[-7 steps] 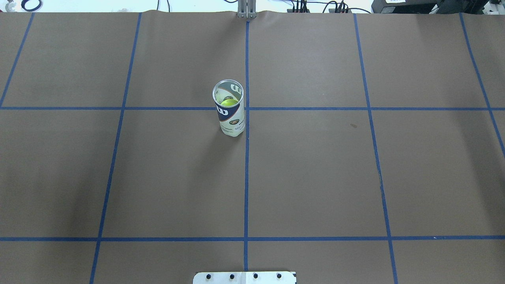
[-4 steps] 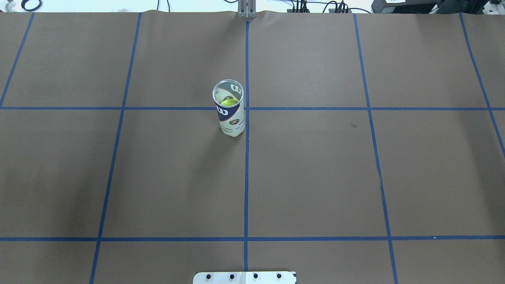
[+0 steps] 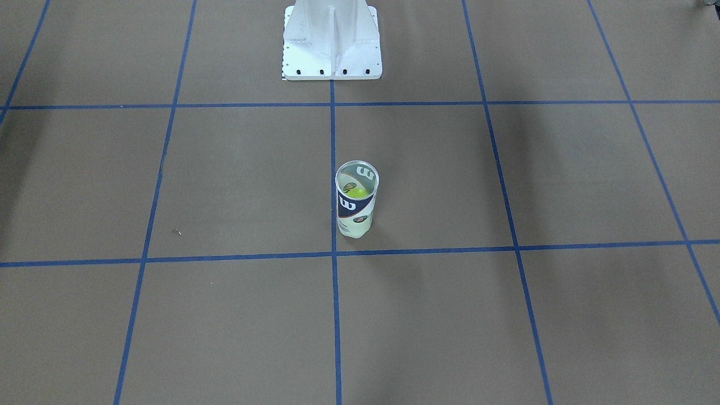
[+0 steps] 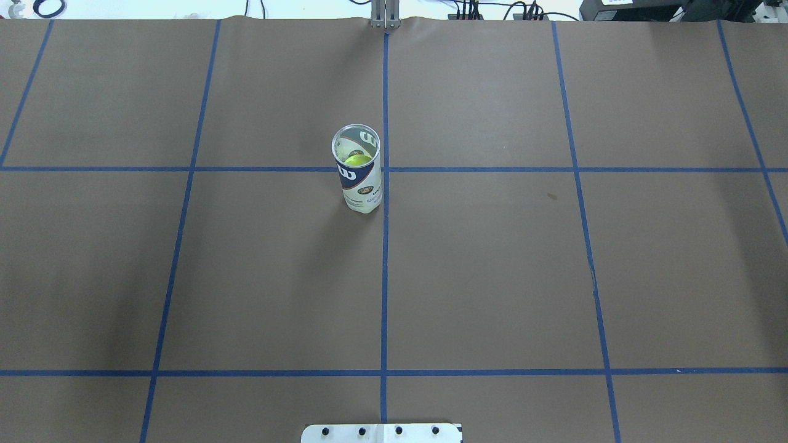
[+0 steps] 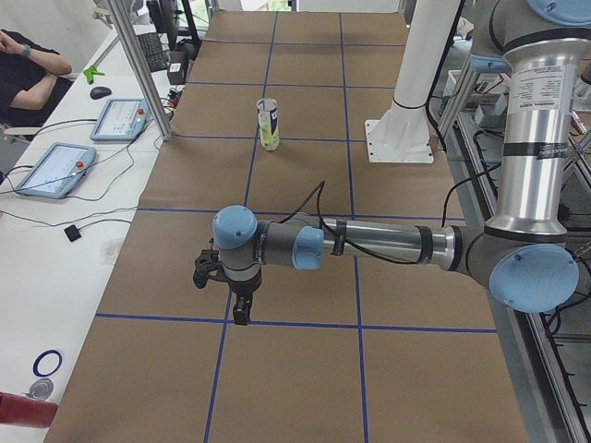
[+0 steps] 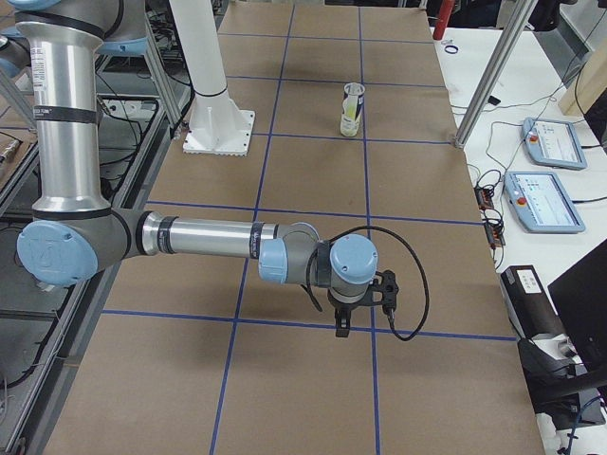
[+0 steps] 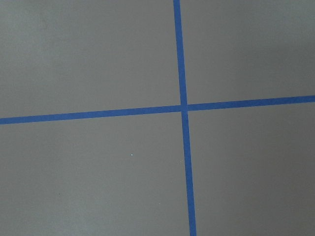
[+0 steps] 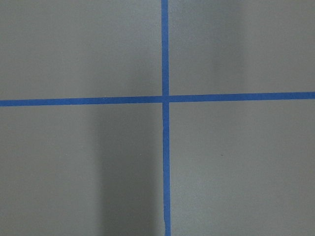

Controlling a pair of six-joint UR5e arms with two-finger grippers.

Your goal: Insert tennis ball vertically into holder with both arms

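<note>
Nothing is changing over the last second. The can (image 4: pixel 361 187) is standing upright just beside the centre tape line (image 4: pixel 385 277), and the ball (image 4: pixel 357 160) is sitting inside it, below the rim. The left gripper (image 5: pixel 240 312) and right gripper (image 6: pixel 342 324) are hanging over the bare table (image 4: pixel 492 277), well apart from the can, and I can't tell how wide either one is. The task is looking finished.

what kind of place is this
Most likely a robotics lab test bench: the left arm and right arm reach over a table gridded with blue tape, and touchscreen pendants lie on a side desk.
</note>
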